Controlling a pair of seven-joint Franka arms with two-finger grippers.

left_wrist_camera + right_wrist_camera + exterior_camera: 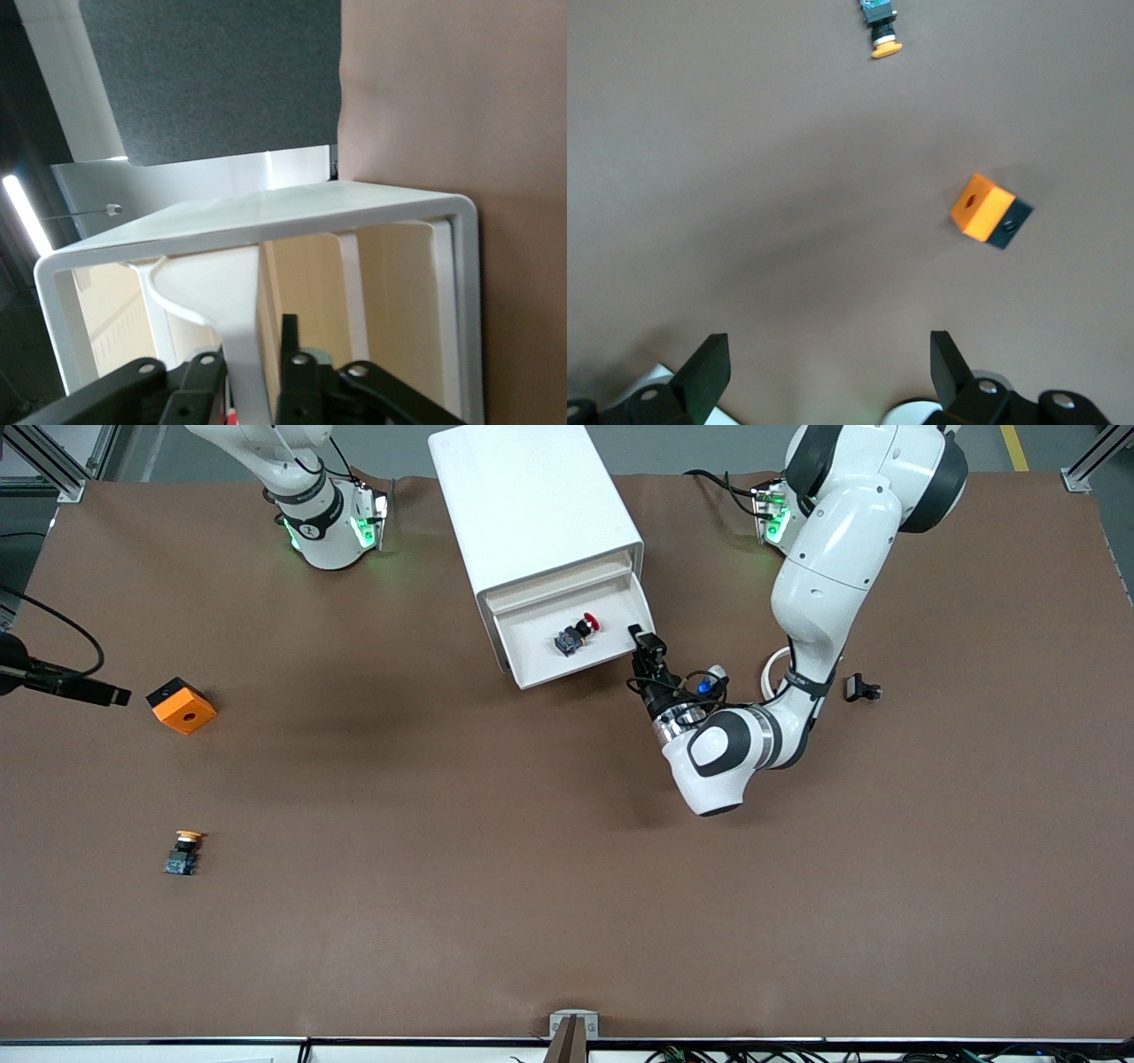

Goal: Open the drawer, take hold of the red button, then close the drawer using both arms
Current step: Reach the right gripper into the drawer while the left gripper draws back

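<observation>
The drawer [576, 674] is the top one of the white cabinet [532, 505] and stands pulled out. The red-capped button [578, 634] lies on its side on the drawer's white floor. My left gripper [640, 638] is at the drawer's front wall, at the corner toward the left arm's end. In the left wrist view its fingers [289, 354] straddle that front wall [244, 345], slightly open, with a thin gap on one side. My right gripper [828, 350] hangs wide open and empty above bare table near the orange cube.
An orange cube [182, 705] and a yellow-capped button [184, 852] lie toward the right arm's end; both show in the right wrist view, the cube [988, 211] and the button [881, 31]. A small black part [862, 688] lies beside the left arm.
</observation>
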